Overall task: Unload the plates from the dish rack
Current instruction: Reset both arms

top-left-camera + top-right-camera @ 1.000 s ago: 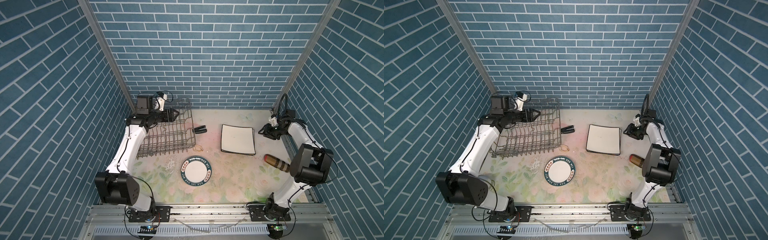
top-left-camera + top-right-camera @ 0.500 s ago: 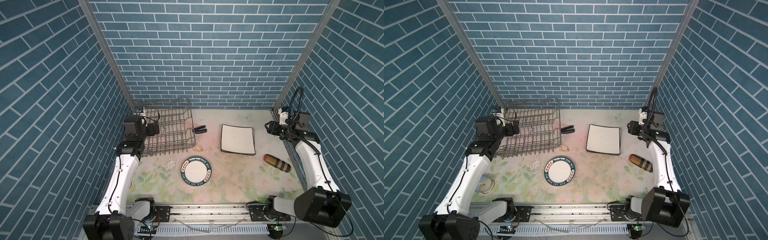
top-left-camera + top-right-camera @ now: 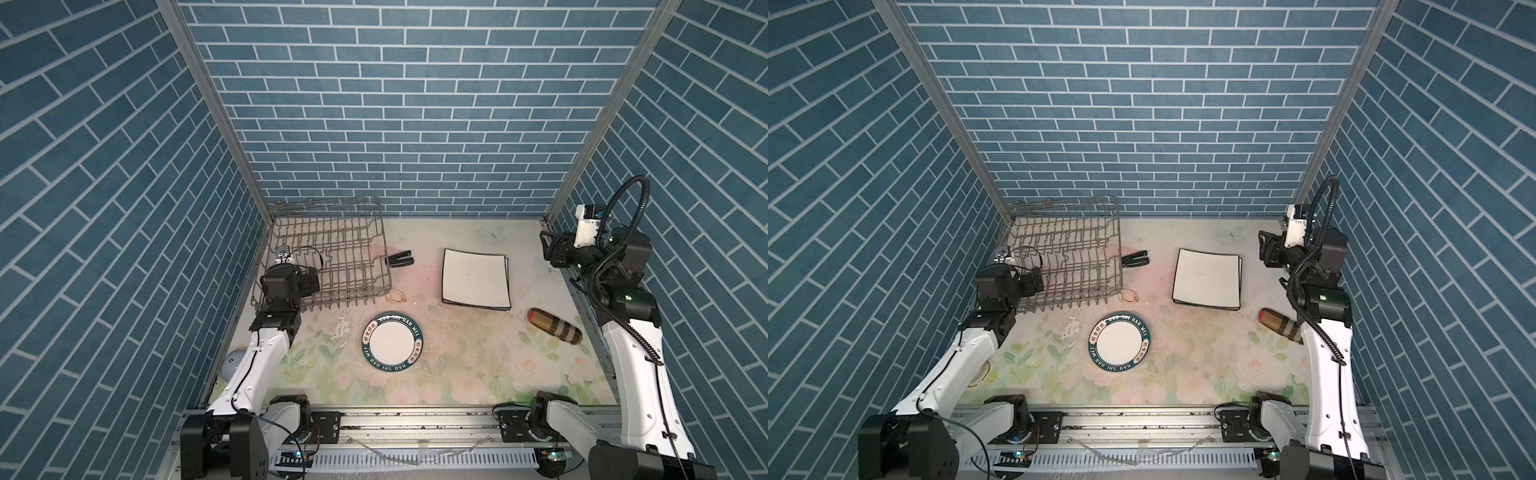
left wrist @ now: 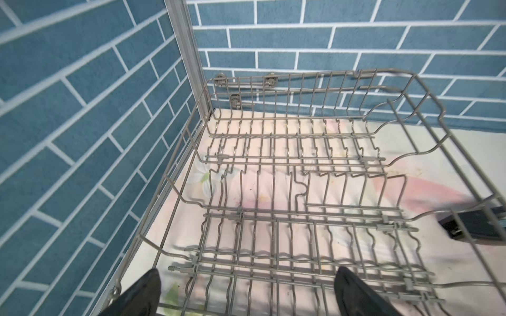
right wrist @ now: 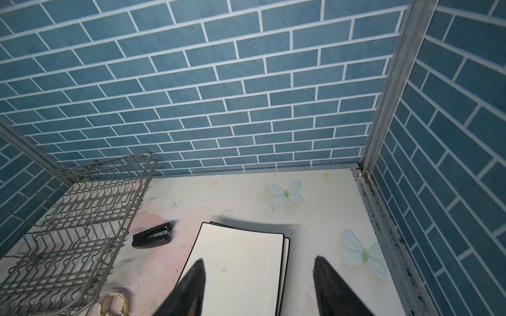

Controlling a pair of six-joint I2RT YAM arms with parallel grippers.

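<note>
While both top views take in the whole desk, each wrist view gives only one part of it. The round plate and a brown cylinder by the right edge appear in the top views only. The round plate lies flat on the desk, just in front of the rack and well apart from both claws.

Only the left wrist view looks closely into the rack: between its tines the flowered desk shows through. There the left claw stands wide, with nothing between its fingers, above the near rows of tines. In the top views the left claw hangs over the near left corner of the rack.

The right wrist view shows that the square plates are two, stacked flat, the lower one a little shifted. The right claw is parted and holds nothing; one finger shows against the upper plate, the other against bare desk beside it. In a top view the right claw is near the right wall, beside the square plates. A stapler lies between rack and square plates.
</note>
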